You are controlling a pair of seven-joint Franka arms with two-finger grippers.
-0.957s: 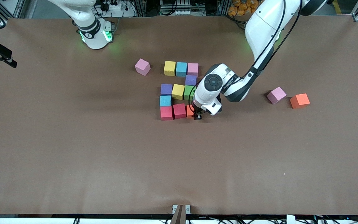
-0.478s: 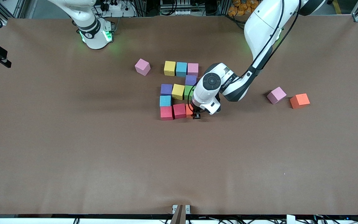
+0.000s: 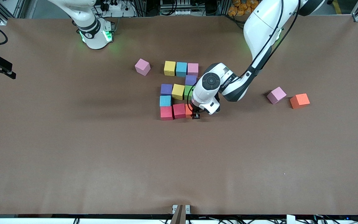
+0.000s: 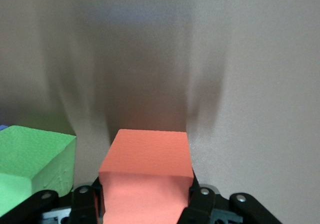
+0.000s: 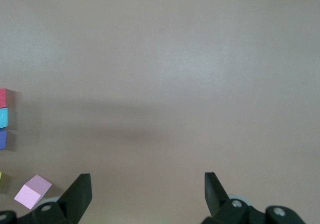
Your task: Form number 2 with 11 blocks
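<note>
Several blocks form a blocky digit on the brown table: yellow [image 3: 169, 68], sky blue [image 3: 181, 69] and pink [image 3: 193, 69] in the row nearest the bases, then purple [image 3: 190, 80], then purple [image 3: 166, 89], yellow [image 3: 178, 91], green [image 3: 188, 91], then sky blue [image 3: 165, 100], then two red [image 3: 166, 113] [image 3: 179, 110]. My left gripper [image 3: 194, 114] [image 4: 146, 191] is shut on an orange block [image 3: 189, 110] [image 4: 150, 154], low on the table beside the second red one. The green block [image 4: 30, 154] lies close beside it. My right gripper [image 5: 145, 184] is open and holds nothing.
A loose pink block [image 3: 142, 67] lies toward the right arm's end of the digit. Another pink block [image 3: 276, 95] and an orange block [image 3: 299, 100] lie toward the left arm's end. The loose pink block [image 5: 32, 191] also shows in the right wrist view.
My left gripper has edged the orange block a little closer to the red block. The right arm's dark hand at the table's edge has shifted slightly.
</note>
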